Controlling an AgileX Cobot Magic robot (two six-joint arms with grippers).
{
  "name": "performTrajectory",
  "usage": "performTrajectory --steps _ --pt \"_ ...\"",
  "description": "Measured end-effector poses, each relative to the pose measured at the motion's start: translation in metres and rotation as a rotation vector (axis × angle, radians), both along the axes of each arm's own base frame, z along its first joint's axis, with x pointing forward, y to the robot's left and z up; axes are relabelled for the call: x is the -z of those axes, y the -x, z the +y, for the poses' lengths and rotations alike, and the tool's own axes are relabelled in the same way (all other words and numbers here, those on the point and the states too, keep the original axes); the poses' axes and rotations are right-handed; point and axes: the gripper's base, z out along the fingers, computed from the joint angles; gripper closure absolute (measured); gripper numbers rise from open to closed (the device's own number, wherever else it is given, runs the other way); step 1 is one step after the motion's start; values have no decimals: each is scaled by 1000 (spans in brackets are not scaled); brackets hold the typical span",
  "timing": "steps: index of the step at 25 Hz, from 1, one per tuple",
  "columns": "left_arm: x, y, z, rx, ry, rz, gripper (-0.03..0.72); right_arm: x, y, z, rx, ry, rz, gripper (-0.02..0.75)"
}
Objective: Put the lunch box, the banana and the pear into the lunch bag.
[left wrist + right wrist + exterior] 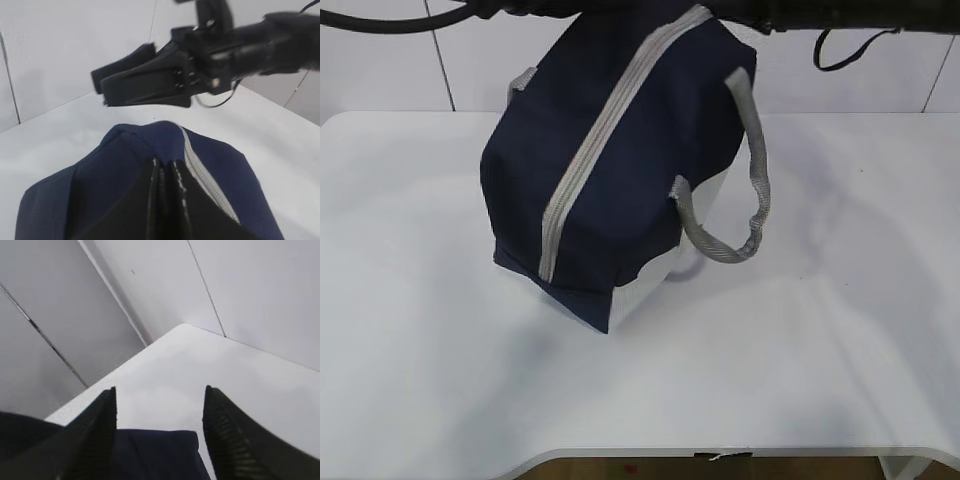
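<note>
The lunch bag point(620, 170) sits tilted at the table's point(840, 340) centre. The left gripper point(167, 200) is pinched tight on its top fabric at six o'clock. The right gripper point(160, 405) gapes wide, empty, the bag's edge at six o'clock between its fingers.

I see the lunch bag point(610, 170) on the table point(840, 330), left of centre. Both grippers sit above its far end (right gripper point(107, 85) beyond the left gripper point(167, 200)).

The zipped lunch bag point(610, 180) stands tilted mid-table point(840, 340), blocking the centre, with bare tabletop open on both sides and in front, while above its far end the right gripper point(102, 85) crowds the air
</note>
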Motion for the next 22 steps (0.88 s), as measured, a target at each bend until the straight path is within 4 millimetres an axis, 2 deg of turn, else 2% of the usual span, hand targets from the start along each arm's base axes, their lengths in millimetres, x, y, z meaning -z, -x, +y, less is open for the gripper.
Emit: performTrajectory --steps 5,11,19,22 --pt "7 -7 0 -34 -8 9 670 -38 26 -3 -6 180 -61 295" --pt "32 -21 -6 -64 -21 68 670 -67 54 -9 15 355 -41 295" --pt "50 -38 -6 -157 -13 101 668 -79 81 -12 -36 464 63 295" --pt "55 -42 -5 -188 -18 103 617 -76 86 -14 -59 502 125 294"
